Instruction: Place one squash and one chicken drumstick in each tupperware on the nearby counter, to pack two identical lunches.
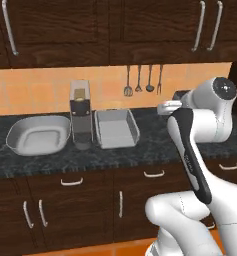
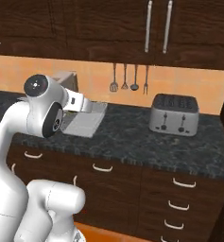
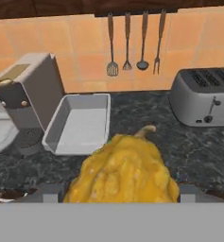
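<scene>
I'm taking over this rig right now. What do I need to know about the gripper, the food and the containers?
Gripper: closed on the knobbly yellow squash, carried above the dark marbled counter.
Grey rectangular tray: empty, right of the grey coffee machine.
Rounded white tub: empty, left of the machine.
Done: one squash picked up.
Left: put this squash in a container, then fill both.
</scene>
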